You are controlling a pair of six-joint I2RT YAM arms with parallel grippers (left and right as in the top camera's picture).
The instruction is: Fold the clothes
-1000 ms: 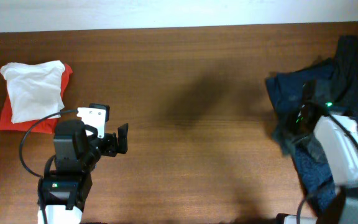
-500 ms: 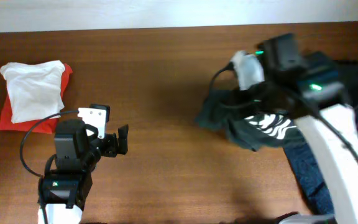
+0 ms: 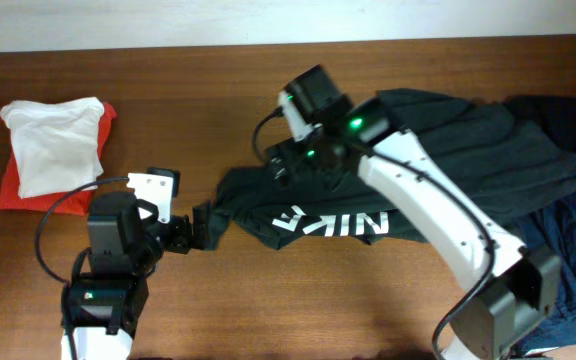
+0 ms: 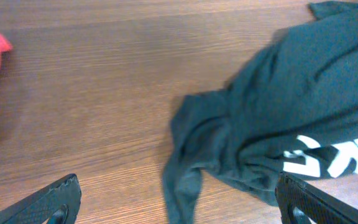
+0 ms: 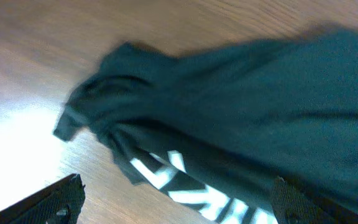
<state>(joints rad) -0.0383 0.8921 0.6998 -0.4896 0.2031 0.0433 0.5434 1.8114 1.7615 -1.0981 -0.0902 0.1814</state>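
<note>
Near-black shirt (image 3: 438, 170) spread on table (image 3: 218, 100) centre-right, white lettering up, bunched left end just beside left pincer (image 3: 200, 226), fingers released wide; right pincer (image 3: 280, 166) over that end, likewise released.

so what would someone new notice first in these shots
The near-black shirt with white lettering sprawls across the middle and right of the table, rumpled at its left end. The white right arm reaches diagonally over it. At the far left, a white cloth sits on a red one.
</note>
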